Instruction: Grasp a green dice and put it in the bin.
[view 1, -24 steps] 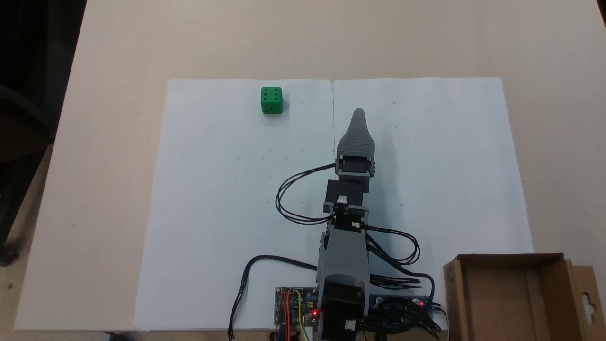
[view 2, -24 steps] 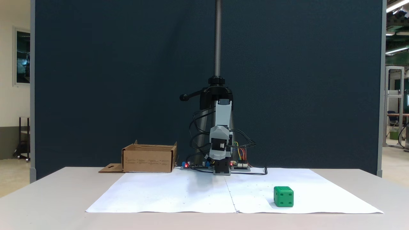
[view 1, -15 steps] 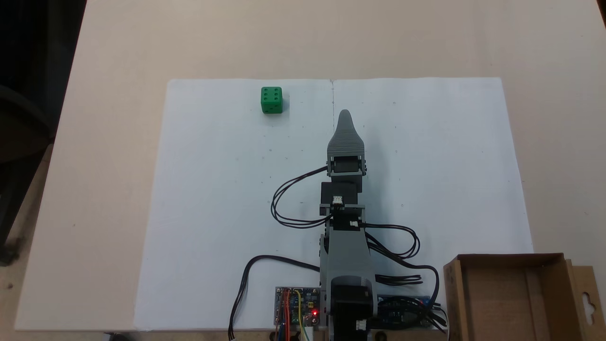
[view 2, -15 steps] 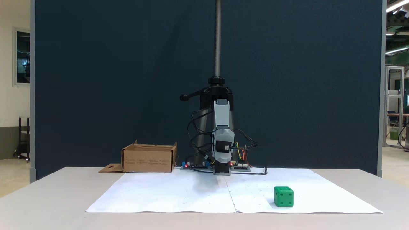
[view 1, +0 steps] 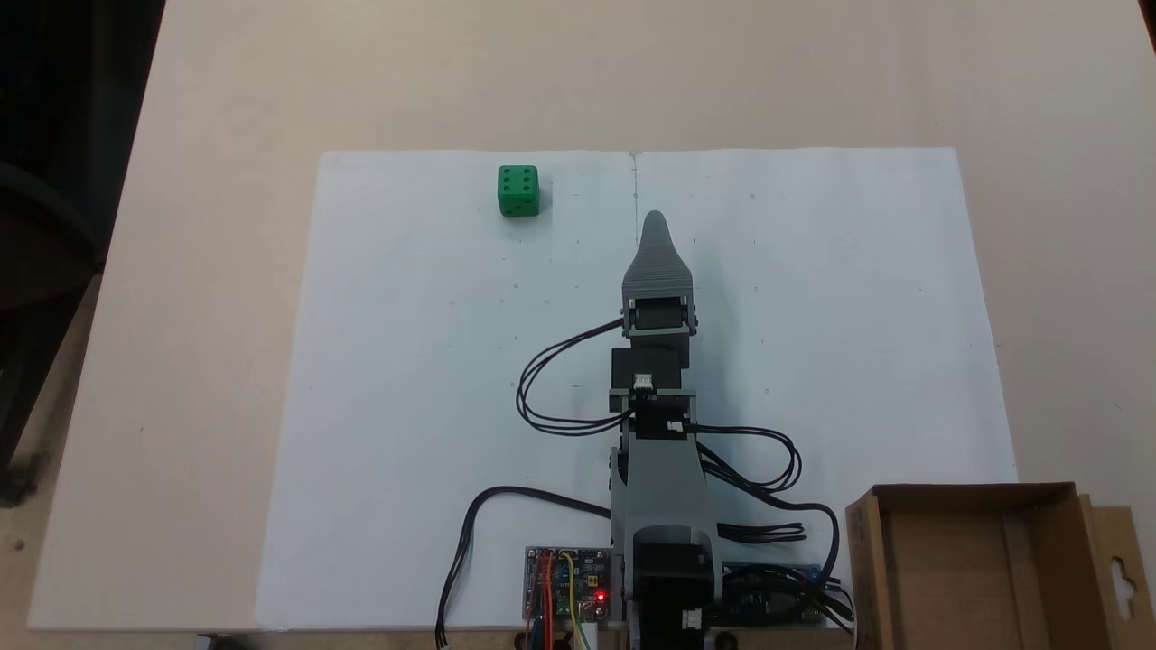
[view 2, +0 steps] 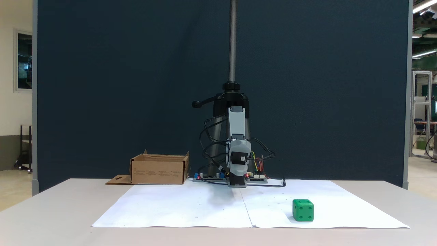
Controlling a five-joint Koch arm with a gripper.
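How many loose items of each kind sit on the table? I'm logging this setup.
Green dice: 1
Cardboard bin: 1
White paper sheets: 2
Total: 4

In a fixed view, the small green dice (view 1: pixel 518 190) sits on the white paper sheet (view 1: pixel 406 379), well apart from the shallow brown cardboard bin (view 1: pixel 975 564) at lower right.

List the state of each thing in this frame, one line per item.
green dice: resting on the white paper, six pips up, apart from the arm, untouched.
bin: open-topped, nothing visible inside, side flap folded out flat.
tool: raised off the paper, holding nothing; open or shut cannot be told, one tip showing.
controller board: red light on.
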